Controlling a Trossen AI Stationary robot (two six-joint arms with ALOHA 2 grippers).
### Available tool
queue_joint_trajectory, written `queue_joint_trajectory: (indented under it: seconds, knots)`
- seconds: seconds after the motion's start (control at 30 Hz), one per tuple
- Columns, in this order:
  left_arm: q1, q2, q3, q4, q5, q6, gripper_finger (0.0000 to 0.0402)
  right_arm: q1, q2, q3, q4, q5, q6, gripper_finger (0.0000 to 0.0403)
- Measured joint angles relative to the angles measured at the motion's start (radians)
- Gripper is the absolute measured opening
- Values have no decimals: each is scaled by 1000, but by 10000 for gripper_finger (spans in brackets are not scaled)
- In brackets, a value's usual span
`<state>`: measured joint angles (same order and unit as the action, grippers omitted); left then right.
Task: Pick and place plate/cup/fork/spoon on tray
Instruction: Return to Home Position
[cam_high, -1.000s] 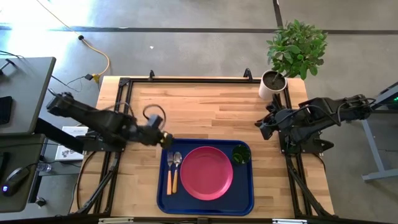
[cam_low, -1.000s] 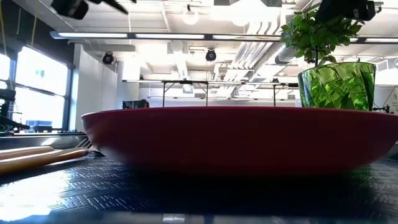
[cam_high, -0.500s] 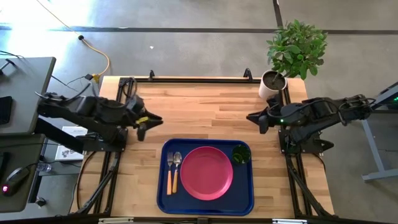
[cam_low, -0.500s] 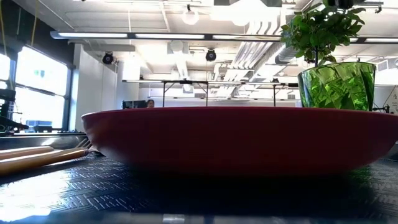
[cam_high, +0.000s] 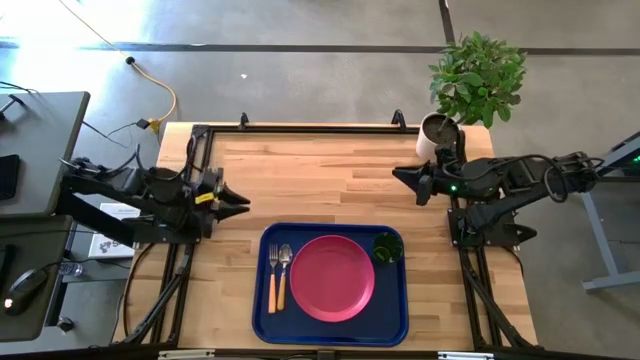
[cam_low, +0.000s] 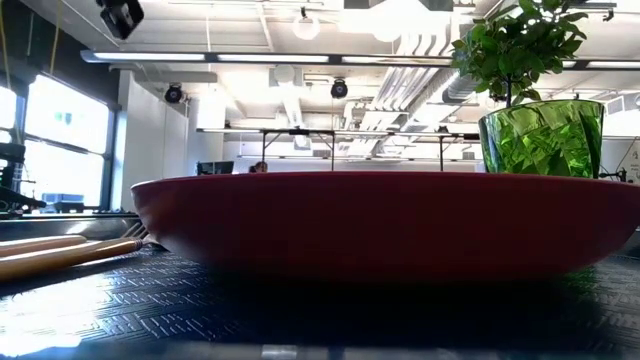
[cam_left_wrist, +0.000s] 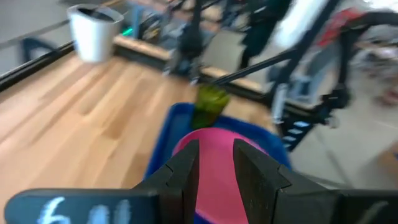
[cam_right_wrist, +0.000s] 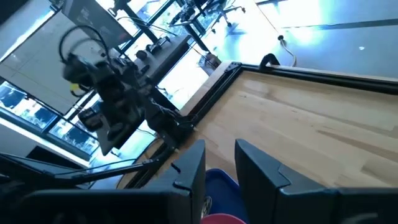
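Note:
The dark-blue tray (cam_high: 394, 305) lies at the table's near middle. On it rest the pink plate (cam_high: 332, 277), the green cup (cam_high: 388, 248) at its far right corner, and the fork (cam_high: 272, 277) and spoon (cam_high: 284, 268) side by side left of the plate. The low view shows the plate (cam_low: 380, 220), the cup (cam_low: 540, 135) and the two handles (cam_low: 60, 255). My left gripper (cam_high: 242, 203) is open and empty above the table's left part, pointing right. My right gripper (cam_high: 398, 175) is open and empty right of centre, pointing left.
A white pot with a leafy plant (cam_high: 440, 132) stands at the table's far right corner, close behind my right arm. Bare wood (cam_high: 320, 175) lies between the two grippers and the tray. A black frame (cam_high: 300, 128) runs round the table's edges.
My left gripper has drawn back from the tray's far left corner toward the table's left edge and a little up. My right gripper has gone toward the far edge and slightly left. The things on the tray have stayed in place.

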<state>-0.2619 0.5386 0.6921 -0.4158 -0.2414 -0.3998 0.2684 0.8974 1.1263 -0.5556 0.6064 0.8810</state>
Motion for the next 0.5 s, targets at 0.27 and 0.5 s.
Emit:
queue_joint_trajectory:
  seconds: [0.27, 0.5]
  knots:
    - [0, -161, -290, 277, 148, 104, 90, 0, 0, 0, 0, 0, 6, 79]
    - [0, -246, -456, 352, 178, 106, 90, 0, 0, 0, 0, 27, 8, 79]
